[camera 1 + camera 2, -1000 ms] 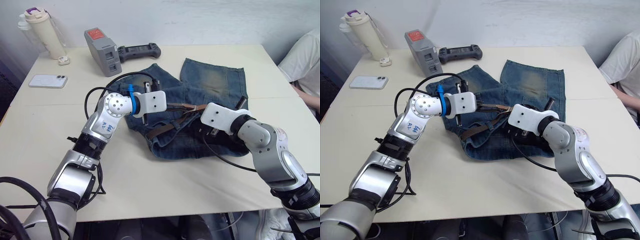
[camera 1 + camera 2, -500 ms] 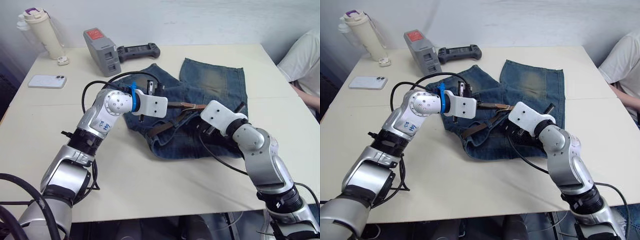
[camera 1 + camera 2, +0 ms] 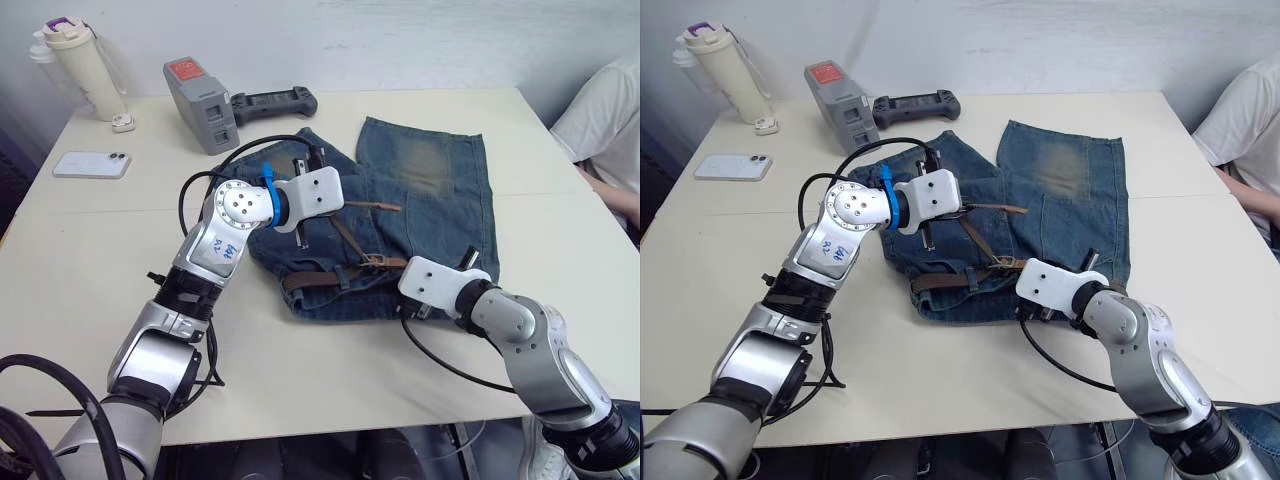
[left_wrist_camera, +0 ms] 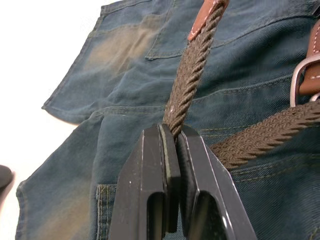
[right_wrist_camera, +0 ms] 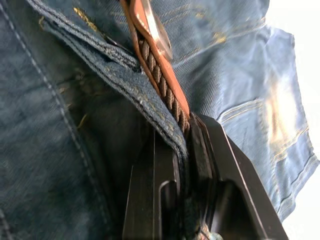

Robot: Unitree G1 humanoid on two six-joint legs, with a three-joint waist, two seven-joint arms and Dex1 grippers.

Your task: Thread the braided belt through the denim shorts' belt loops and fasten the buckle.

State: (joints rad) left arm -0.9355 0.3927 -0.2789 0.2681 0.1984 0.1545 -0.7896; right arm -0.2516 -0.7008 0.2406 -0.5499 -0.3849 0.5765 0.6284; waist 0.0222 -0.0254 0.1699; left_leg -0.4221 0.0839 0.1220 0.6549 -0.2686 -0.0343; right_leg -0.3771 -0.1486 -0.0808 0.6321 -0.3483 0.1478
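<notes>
basically the dark brown braided belt point(image 4: 192, 70) is pinched near its tan tip by the left gripper point(image 4: 172, 137) and lifted off the faded blue denim shorts point(image 3: 430, 190), probably to be fed onward, while waistband and strap are clamped together by the right gripper point(image 5: 186, 131) beside the silver buckle point(image 3: 373, 260), seemingly as an anchor.

the braided belt point(image 3: 335, 277) vanishes under denim along the waistband of the denim shorts point(image 3: 430, 190), its buckle point(image 4: 301, 75) is cut by the left wrist view's edge, and the right gripper point(image 5: 185, 145) pinches the waistband and strap together.
</notes>
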